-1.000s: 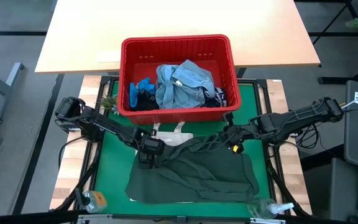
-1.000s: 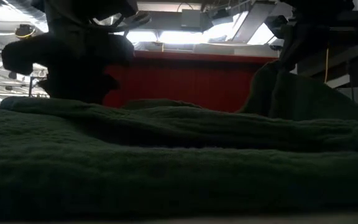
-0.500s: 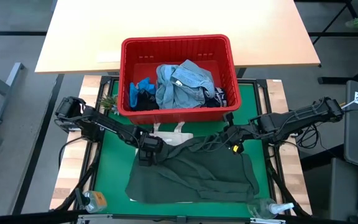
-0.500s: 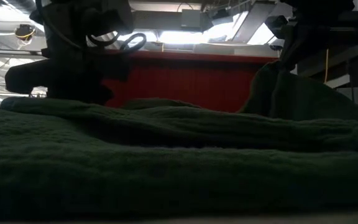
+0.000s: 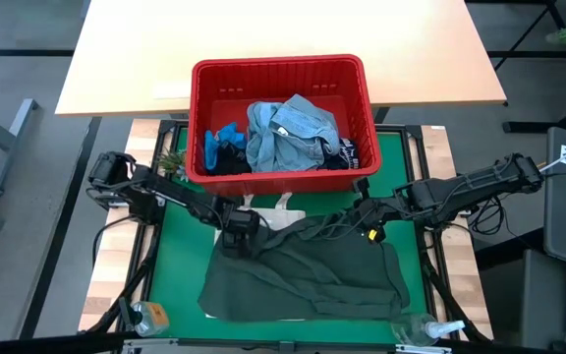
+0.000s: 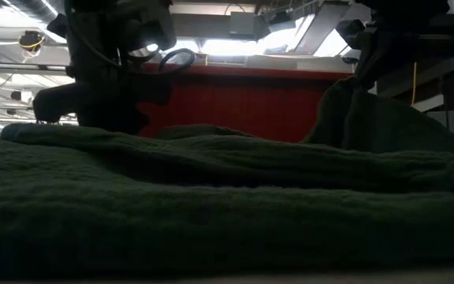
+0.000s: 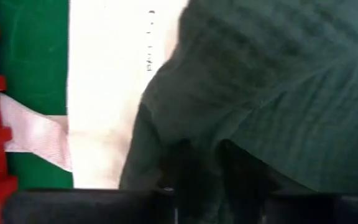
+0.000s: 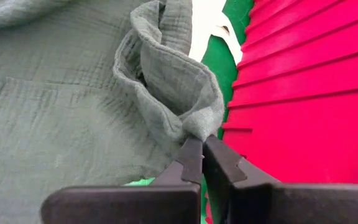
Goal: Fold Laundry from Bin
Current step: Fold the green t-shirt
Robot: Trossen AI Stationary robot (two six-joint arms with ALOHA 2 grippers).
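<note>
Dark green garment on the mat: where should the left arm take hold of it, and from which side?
At the bunched upper-left corner of the dark green garment, beside the white tote bag, coming straight down from above. The cloth has folds elsewhere too, but there it rucks into a ridge the left gripper can pinch. The right gripper holds the opposite upper corner near the red bin.

- High view: looked straight down over the whole table and both arms.
- Low view: sat at tabletop level, close behind the dark green garment (image 6: pixel 227 205), facing the bin (image 6: pixel 243 102).
- Wrist views: looked closely at the same garment and bin.
</note>
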